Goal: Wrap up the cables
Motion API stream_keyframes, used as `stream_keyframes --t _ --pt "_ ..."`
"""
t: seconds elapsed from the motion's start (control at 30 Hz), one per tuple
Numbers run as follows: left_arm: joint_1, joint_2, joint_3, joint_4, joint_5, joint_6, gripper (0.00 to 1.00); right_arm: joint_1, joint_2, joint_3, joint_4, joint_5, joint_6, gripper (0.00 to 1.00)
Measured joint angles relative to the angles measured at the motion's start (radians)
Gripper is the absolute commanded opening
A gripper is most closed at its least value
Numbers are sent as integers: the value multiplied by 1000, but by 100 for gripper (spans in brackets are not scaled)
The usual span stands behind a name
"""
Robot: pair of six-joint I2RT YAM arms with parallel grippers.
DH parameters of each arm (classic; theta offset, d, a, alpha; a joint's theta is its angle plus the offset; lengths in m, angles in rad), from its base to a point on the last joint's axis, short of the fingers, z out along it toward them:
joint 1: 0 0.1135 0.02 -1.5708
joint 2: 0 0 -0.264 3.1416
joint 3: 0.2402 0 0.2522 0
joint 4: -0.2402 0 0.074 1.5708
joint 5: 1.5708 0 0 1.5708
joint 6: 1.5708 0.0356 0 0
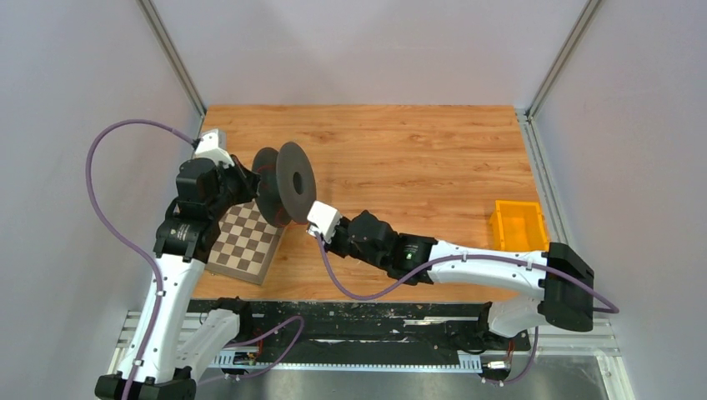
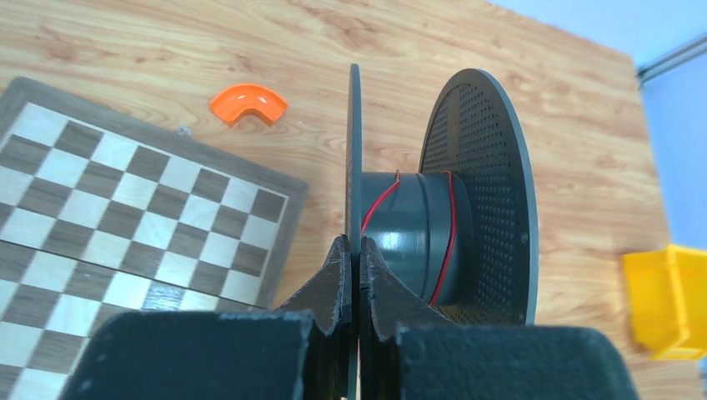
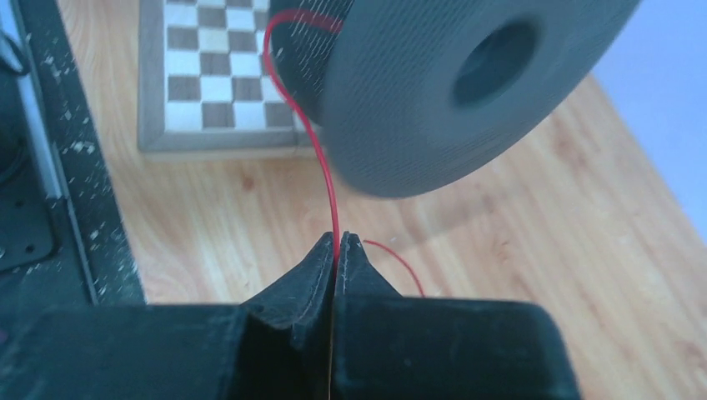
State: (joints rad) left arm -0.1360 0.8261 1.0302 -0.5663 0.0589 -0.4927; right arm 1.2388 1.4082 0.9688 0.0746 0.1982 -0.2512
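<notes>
Cable (image 3: 321, 167), a thin red wire, is nipped between the pressed-together fingertips of the right gripper (image 3: 339, 243). From that pinch it climbs away toward the black spool (image 3: 450, 92), bowing leftward in the right wrist view before reaching the hub, where only a few slanting turns lie. The left gripper (image 2: 354, 248) is clamped on the edge of the spool's near flange, holding it above the table (image 2: 208, 50) beside the chessboard (image 2: 125, 217), with the flanges upright and the axis roughly level. Likely trouble: the bowed, slack stretch could ride over a flange, or the thin flange could twist in that narrow grip.
</notes>
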Motion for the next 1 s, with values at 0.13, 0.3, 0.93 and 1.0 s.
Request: stream_keyframes --t 0.13,0.3,0.93,1.0 --pt "-59 0 -22 -7 -30 108 0 0 20 105 -30 50 -76 0" --pt "-116 -6 -67 -34 -26 264 0 -7 58 195 -42 106 -167 0" --pt "-126 -79 -106 -127 312 582 0 -208 52 230 -155 -39 -235 1" --pt "-126 -80 -98 -125 340 565 0 -254 23 204 -173 -111 -214 2"
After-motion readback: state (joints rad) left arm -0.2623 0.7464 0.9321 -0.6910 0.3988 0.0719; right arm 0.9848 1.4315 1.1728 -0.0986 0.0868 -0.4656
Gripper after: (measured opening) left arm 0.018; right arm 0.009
